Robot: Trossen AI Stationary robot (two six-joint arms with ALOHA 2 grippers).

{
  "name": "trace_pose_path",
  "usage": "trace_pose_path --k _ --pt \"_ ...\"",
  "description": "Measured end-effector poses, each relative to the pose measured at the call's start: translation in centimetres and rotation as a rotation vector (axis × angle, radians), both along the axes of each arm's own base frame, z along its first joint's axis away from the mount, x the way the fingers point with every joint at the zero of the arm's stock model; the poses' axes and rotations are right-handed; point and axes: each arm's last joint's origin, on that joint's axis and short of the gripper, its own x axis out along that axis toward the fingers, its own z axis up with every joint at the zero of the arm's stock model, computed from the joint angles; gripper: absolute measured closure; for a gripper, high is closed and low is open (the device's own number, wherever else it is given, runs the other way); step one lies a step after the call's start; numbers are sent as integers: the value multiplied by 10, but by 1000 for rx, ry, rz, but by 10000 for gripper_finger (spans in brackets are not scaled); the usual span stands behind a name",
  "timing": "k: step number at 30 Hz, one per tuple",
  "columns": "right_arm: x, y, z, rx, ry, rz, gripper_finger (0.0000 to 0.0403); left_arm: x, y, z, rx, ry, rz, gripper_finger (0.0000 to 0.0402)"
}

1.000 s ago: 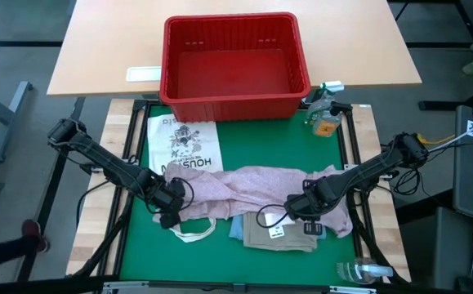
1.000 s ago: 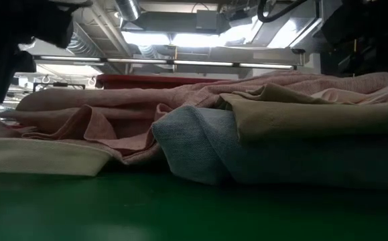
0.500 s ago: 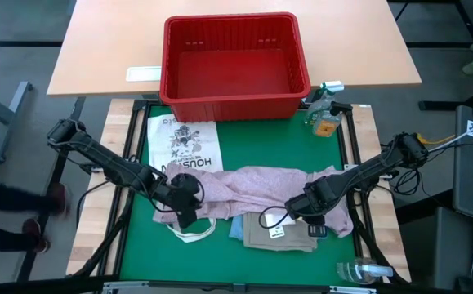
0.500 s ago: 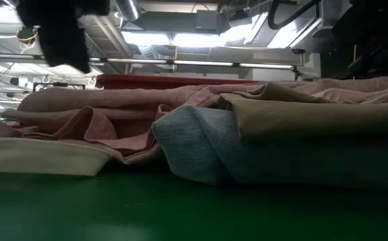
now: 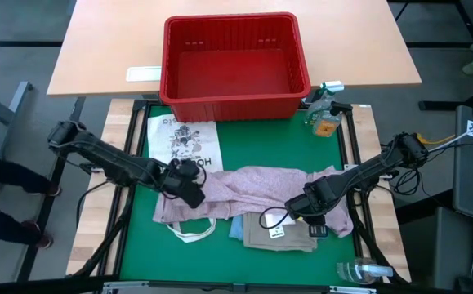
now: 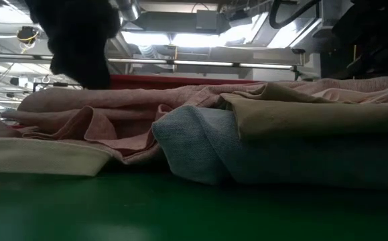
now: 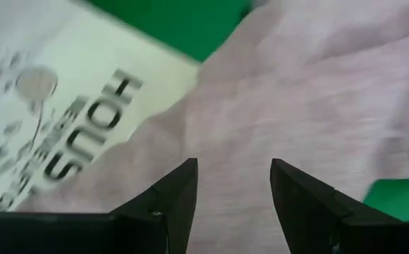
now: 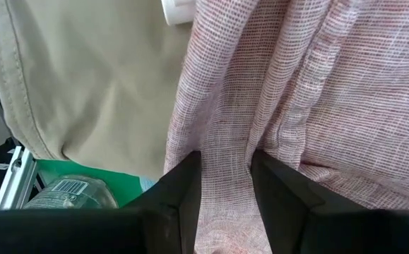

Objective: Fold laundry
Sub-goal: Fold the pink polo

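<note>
Under my dark fingers (image 7: pixel 176 201) the shirt (image 5: pixel 256 188) is pale pink-mauve, finely heathered. Beside it I see tan khaki cloth (image 5: pixel 281 233), a light blue denim edge (image 6: pixel 200 144), a white bag with black print (image 5: pixel 183 147), the green mat (image 5: pixel 301 143) and the red basket (image 5: pixel 171 82).

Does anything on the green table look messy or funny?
Yes. The pink shirt lies crumpled across the tan cloth and the blue jeans, not folded. The right gripper is part open over it; the left gripper hangs open above it. A bottle lies on its side at the table's edge.
</note>
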Motion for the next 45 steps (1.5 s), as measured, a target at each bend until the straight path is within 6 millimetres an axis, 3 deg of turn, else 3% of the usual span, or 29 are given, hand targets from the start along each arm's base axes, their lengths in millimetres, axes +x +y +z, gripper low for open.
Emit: trace_pose_path --k 14,25,39,45 --pt "0 0 0 2 -5 17 276 12 13 -24 -285 188 -39 242" --pt "0 0 0 3 -5 18 276 9 -7 -23 -401 226 -187 393" --pt "-3 0 3 52 21 20 276 -2 -41 -22 -410 229 -327 399" --pt "-4 0 3 54 29 17 276 -1 -46 -27 -370 234 -332 373"
